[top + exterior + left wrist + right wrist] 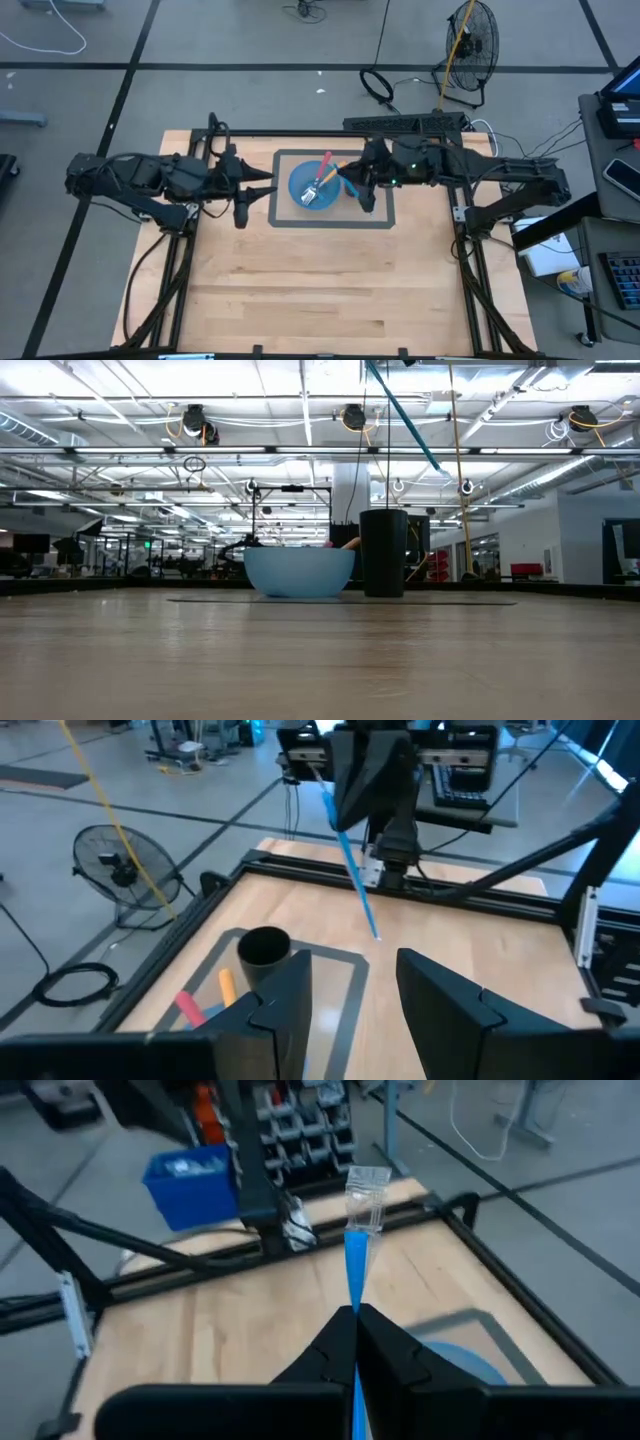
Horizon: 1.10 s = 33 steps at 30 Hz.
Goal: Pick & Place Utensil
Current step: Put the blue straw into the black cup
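Looking straight down on the table, we saw a blue bowl sitting on a grey mat at the far middle of the wooden top. Inside the bowl lay 2 utensils, a red-handled one and an orange-handled one, their handles leaning out over the far right rim; a silvery head showed near the bowl's middle, though we could not tell which handle it belonged to. Just right of the bowl on the same mat stood a black cup, upright; from table height it rose taller than the bowl, and we could not see what it held.

The right gripper hovered above the bowl's right edge, and its own camera showed the 2 dark fingers pinched together on a blue utensil, whose slim blue handle ran out beyond the fingertips to a clear plastic end. From table height the same blue handle slanted up well above the cup, clear of both containers. From the left wrist camera it hung down from the right gripper over bare wood.

The left gripper waited just left of the mat, its fingers spread apart and holding nothing.
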### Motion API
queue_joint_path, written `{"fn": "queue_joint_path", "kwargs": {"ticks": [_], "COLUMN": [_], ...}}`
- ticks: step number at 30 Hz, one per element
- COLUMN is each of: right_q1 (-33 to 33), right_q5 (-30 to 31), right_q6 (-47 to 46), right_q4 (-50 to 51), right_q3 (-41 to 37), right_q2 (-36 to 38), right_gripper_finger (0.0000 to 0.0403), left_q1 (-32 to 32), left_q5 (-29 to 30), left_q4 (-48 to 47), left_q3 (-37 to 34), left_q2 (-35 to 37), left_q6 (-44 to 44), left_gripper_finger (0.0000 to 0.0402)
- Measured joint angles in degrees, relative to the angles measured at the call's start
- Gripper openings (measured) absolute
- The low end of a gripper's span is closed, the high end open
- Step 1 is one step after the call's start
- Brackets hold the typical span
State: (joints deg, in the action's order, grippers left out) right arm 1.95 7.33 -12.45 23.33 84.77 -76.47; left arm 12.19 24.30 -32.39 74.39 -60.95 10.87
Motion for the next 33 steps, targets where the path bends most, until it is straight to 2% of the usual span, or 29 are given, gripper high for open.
{"fn": "queue_joint_path", "kwargs": {"ticks": [6, 14, 21, 25, 33], "right_q1": [1.6, 4.1, 7.2, 9.1, 12.7], "right_q5": [-0.2, -4.6, -5.0, -7.6, -7.9], "right_q6": [2.5, 7.0, 7.8, 7.8, 11.2], "right_q4": [-1.3, -7.5, -9.4, -11.4, -14.4], "right_q3": [-0.1, 0.0, 0.0, 0.0, 0.0], "right_q2": [1.5, 1.5, 1.5, 1.5, 2.0], "right_gripper_finger": [0.0000, 0.0000, 0.0000, 0.0000, 0.0000], "left_q1": [1.0, 1.3, 1.3, 1.3, 1.3], "left_q5": [0.8, 1.9, 1.8, 1.8, 1.7], "left_q4": [0.9, 1.2, 1.0, 0.9, 0.9], "left_q3": [0.0, 0.0, 0.0, 0.0, 0.0], "left_q2": [-0.3, -0.6, -0.6, -0.6, -0.6], "left_q6": [-0.3, -0.6, -0.6, -0.6, -0.6], "left_gripper_finger": [0.0152, 0.0152, 0.0152, 0.0152, 0.0152]}}
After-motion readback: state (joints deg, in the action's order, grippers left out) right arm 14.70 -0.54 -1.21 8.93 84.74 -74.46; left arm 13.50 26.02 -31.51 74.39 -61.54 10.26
